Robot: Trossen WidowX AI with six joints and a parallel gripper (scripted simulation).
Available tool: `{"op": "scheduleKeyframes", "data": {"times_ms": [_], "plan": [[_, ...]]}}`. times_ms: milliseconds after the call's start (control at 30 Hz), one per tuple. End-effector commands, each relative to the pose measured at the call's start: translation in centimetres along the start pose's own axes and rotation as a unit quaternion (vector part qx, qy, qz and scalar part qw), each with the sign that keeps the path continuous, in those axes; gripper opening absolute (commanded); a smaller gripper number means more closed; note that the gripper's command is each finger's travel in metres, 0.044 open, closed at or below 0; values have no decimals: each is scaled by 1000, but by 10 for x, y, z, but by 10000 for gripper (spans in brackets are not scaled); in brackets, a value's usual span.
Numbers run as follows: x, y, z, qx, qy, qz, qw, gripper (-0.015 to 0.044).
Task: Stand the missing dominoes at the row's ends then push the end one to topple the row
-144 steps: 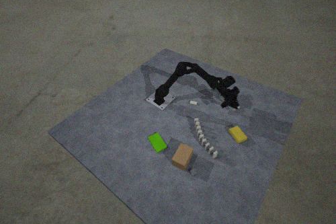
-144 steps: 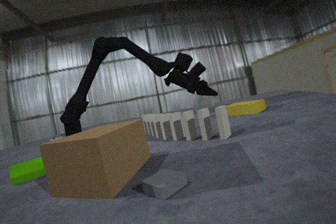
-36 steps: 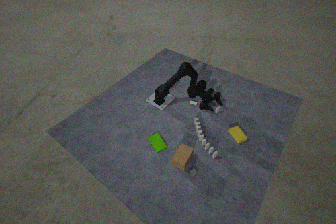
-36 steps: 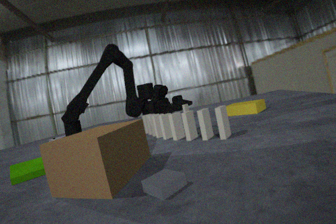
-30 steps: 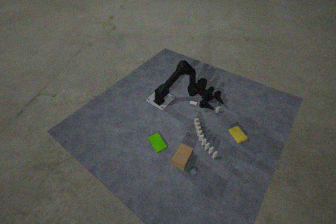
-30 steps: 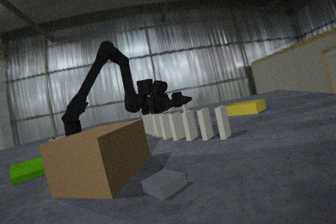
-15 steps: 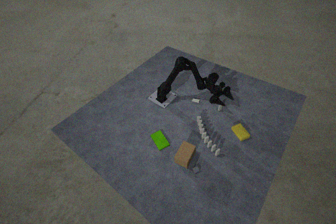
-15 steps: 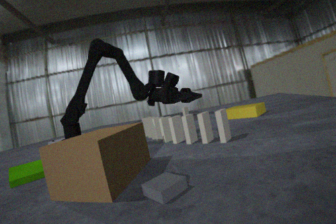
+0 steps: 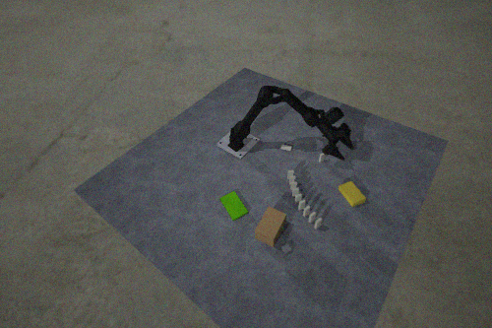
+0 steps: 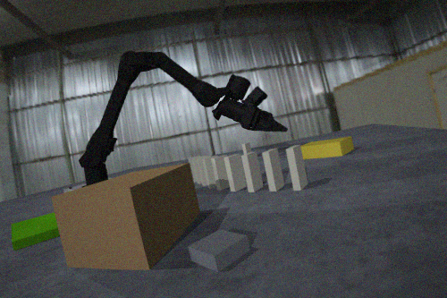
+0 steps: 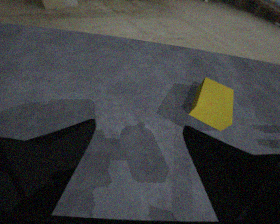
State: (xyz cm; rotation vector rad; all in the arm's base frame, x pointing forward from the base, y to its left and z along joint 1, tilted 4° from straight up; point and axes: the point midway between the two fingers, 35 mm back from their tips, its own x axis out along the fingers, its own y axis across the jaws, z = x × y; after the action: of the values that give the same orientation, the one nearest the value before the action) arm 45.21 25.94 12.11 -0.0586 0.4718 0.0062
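The table (image 9: 172,170) (image 10: 358,217) (image 11: 50,65) is crossed by the black arm (image 9: 266,97) (image 10: 112,110), whose jaws (image 9: 348,154) (image 10: 286,129) are spread wide, with nothing held. In the top view, the domino row (image 9: 301,202) (image 10: 252,173) is set at seven to eight o'clock from the jaws, curving from about eleven toward five o'clock, every piece upright. The tan block (image 9: 270,228) (image 10: 103,217) is seen at seven o'clock from the jaws, the yellow block (image 9: 352,194) (image 10: 328,148) (image 11: 217,105) at six, the green block (image 9: 233,205) (image 10: 36,228) at eight, and the grey block (image 9: 286,247) (image 10: 219,250) at seven, beside the tan one. The loose upright domino (image 9: 322,158) (image 10: 246,148) is found close by at nine o'clock, its long axis vertical; in the wrist view it is not shown. It is set apart from the row's near end by more than the row's spacing, so a further placement is probably needed. The flat domino (image 9: 286,148) is lain farther out, also near nine o'clock. Since the upright one is in between, a low sweep toward nine could topple it; height should be kept if the flat one is sought.
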Motion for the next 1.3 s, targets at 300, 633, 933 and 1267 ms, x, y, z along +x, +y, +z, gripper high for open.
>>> {"op": "scheduleKeyframes", "data": {"times_ms": [300,633,933,1267], "plan": [[-41,-39,9,95,359,9,928,440],[-90,-65,5,124,476,-28,870,440],[-90,-65,5,124,476,-28,870,440],[-75,-62,-13,124,476,-28,870,440]]}}
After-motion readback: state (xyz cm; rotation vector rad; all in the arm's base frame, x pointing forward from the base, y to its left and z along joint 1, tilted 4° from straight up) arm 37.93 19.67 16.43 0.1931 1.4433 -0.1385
